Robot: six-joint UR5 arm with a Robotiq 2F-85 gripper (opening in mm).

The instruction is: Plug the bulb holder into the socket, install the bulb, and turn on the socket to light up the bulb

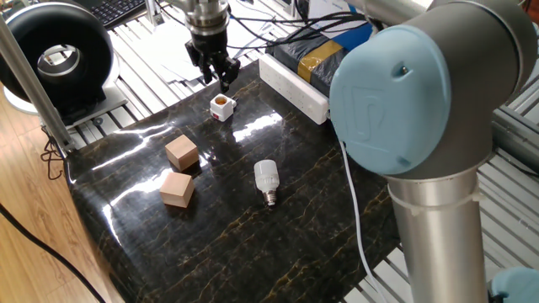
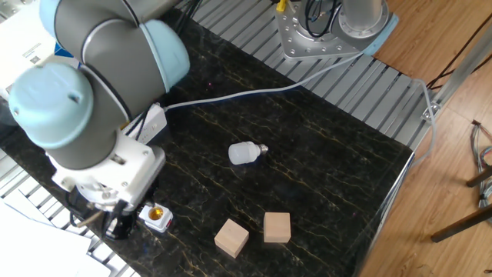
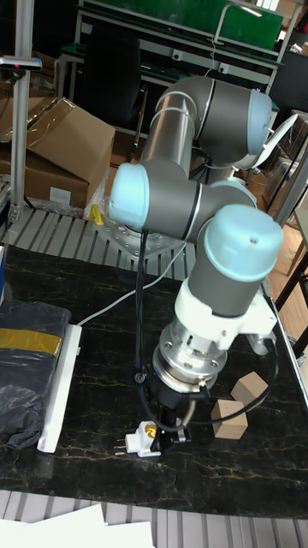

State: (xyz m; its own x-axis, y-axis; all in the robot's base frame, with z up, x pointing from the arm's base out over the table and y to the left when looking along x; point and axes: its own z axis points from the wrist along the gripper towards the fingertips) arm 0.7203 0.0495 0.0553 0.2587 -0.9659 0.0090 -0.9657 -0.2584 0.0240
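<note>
One fixed view: gripper (image 1: 221,77), jaws parted and holding nothing, hangs just above and behind the holder (image 1: 221,106). Socket (image 1: 294,87) lies right of it; bulb (image 1: 266,180) lies nearer, apart.

Other fixed view: holder (image 2: 156,217) sits beside the gripper.

Tall fixed view: holder (image 3: 142,440) lies at the near table (image 3: 103,342) edge.

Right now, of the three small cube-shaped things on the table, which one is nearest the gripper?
The bulb holder, white with an orange-brown round opening, sits just below the gripper. The two tan wooden cubes lie farther off.
</note>
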